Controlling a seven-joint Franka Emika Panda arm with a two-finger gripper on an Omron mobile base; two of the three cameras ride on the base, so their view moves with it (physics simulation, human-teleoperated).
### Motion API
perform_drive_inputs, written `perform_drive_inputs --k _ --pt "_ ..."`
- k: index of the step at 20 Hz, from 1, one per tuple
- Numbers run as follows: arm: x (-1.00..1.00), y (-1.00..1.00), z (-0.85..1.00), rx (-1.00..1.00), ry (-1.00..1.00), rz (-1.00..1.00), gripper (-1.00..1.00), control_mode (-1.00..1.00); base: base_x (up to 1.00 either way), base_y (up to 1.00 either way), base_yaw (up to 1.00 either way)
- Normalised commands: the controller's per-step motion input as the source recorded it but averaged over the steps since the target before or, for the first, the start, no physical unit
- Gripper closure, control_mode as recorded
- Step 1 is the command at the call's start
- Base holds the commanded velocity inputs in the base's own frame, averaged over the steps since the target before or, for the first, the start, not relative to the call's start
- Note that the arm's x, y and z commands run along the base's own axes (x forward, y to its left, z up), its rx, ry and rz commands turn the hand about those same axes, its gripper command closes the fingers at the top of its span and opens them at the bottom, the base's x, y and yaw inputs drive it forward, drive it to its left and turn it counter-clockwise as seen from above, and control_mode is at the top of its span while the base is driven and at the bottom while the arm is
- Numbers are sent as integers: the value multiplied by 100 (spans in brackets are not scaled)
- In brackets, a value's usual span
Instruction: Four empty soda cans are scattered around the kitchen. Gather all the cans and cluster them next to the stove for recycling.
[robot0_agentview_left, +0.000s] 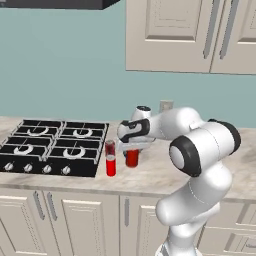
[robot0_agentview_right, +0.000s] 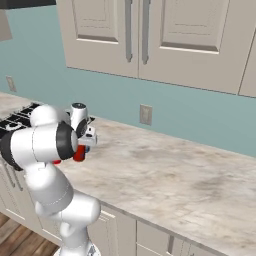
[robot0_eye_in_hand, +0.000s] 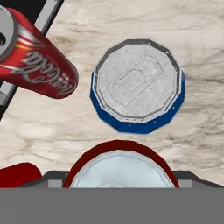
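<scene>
the red can in the middle of the job is standing upright on the desk, just right of the stove, directly under the end effector. the jaws are sitting on either side of it, and the fingertips are showing there, yet i cannot tell whether they are gripping the can or have let go of it.

just beyond it in the hand view the blue can is standing upright with its silver top facing up, close to the red one. a second red can is standing nearer the stove's black edge, and a sliver of a third red can is showing beside that. from the left base view two red cans are lining up near and far along the stove's right side.

judging from this, all four cans are sitting together by the stove – the gathering is looking almost finished. what is remaining, if anything, is freeing this last can and lifting the arm away without knocking its neighbours.

the cans are the only containers here – their tops are looking closed, and nothing inside is visible.
</scene>
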Motion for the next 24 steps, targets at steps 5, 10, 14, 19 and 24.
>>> perform_drive_inputs --k 5,10,14,19,24 --pt "-26 14 -11 0 -6 0 -100 -100 0 0 0" --pt "-10 10 -1 0 -3 1 -100 -100 0 0 0" --pt "0 -5 8 -2 0 0 -100 -100 0 0 0" --pt "4 -12 24 -4 1 -1 -100 -100 0 0 0" --pt "2 -4 26 -10 1 -3 -100 -100 0 0 0"
